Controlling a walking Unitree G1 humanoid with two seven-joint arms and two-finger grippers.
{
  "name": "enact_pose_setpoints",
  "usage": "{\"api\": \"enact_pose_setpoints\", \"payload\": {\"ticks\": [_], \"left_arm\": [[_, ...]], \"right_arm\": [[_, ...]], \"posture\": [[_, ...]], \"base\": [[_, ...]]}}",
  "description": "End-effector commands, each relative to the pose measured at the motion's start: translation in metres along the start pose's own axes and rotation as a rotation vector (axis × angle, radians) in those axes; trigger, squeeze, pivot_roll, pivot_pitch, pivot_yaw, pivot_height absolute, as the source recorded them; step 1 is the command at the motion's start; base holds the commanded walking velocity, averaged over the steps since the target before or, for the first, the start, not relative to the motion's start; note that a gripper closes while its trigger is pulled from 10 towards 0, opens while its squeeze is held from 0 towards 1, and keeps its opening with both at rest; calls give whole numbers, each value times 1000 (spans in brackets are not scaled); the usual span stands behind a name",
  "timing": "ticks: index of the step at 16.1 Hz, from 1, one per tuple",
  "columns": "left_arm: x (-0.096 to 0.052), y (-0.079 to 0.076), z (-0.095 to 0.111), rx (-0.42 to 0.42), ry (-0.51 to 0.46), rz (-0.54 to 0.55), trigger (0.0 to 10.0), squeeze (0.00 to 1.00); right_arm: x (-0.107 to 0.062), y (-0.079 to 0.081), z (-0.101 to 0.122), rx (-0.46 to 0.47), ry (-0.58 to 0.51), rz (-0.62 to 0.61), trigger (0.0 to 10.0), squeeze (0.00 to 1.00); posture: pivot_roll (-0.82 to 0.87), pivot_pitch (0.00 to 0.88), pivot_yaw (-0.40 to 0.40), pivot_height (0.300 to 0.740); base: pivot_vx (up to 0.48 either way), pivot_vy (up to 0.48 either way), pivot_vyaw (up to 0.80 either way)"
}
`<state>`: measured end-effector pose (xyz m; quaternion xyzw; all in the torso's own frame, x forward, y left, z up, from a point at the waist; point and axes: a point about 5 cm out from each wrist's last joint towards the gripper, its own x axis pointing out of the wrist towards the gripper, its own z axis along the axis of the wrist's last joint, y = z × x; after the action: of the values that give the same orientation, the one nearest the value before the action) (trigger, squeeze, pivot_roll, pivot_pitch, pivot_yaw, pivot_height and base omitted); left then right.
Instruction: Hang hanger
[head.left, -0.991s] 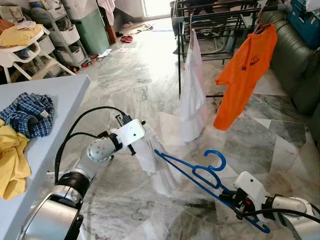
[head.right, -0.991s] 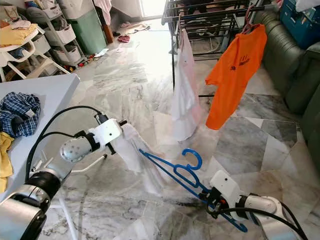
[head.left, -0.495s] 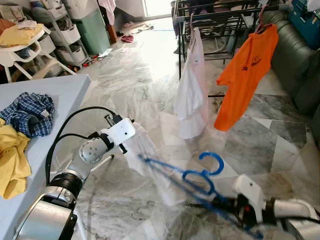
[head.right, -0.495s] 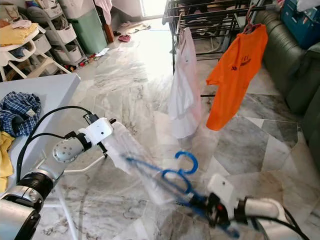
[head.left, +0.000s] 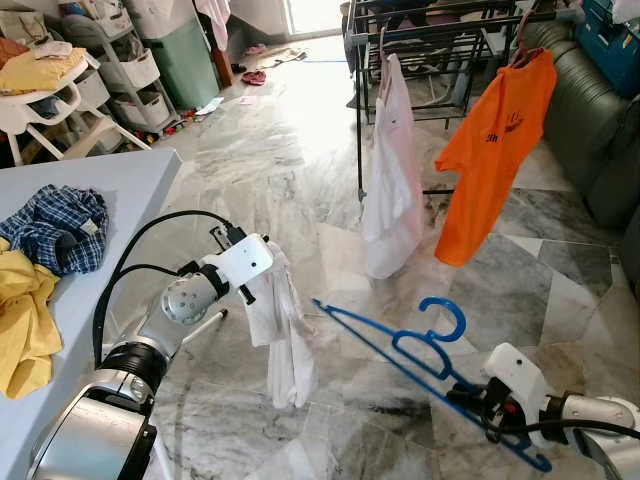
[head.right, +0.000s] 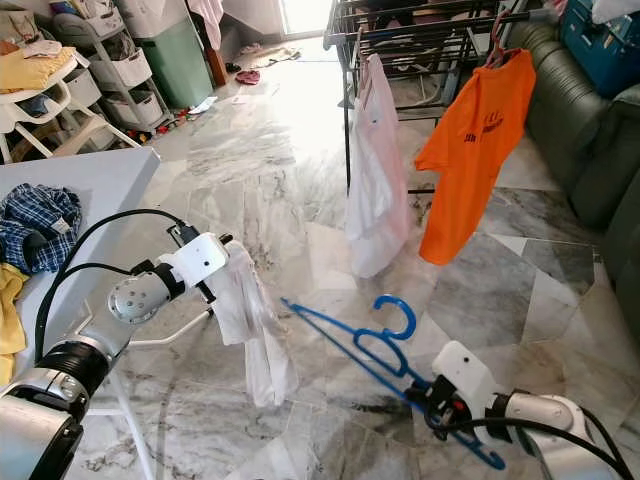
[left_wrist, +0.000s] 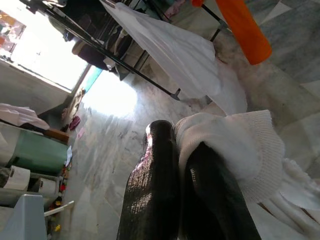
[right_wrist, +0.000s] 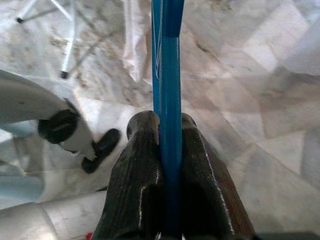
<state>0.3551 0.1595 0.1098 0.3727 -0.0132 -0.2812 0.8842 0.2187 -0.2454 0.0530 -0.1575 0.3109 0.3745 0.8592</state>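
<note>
Right gripper (right_wrist: 167, 150) clamped on one blue hanger (head.left: 420, 350), left gripper (left_wrist: 185, 165) pinching one white garment (head.left: 280, 335), two shirts (head.left: 495, 140) on the rack (head.left: 440, 30).

white garment (head.left: 280, 330) slid off blue hanger (head.left: 420, 350), now hangs limp from left gripper (left_wrist: 187, 165); seemingly fully clear.

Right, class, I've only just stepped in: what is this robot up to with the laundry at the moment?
The robot stands on a marble floor facing a drying rack where a white shirt and an orange T-shirt already hang. Its left gripper is shut on a white garment, which dangles below it. Its right gripper is shut on a blue hanger, held low over the floor. The garment is not on the hanger yet, and nothing new has reached the rack.
</note>
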Motion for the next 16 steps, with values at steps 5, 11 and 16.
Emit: {"api": "enact_pose_setpoints", "payload": {"ticks": [5,11,16], "left_arm": [[-4,-2,-5,-11,8,14,10000,0],[-7,0,4,-34,-69,23,10000,0],[-17,-50,-31,-596,87,106,10000,0]], "right_arm": [[25,19,-1,-8,-15,32,10000,0],[28,20,-9,7,4,31,10000,0],[31,18,-10,3,3,24,10000,0]], "posture": [[-177,60,165,740],[-165,56,161,740],[-166,55,158,740]], "base": [[0,0,0],[0,0,0],[0,0,0]]}}
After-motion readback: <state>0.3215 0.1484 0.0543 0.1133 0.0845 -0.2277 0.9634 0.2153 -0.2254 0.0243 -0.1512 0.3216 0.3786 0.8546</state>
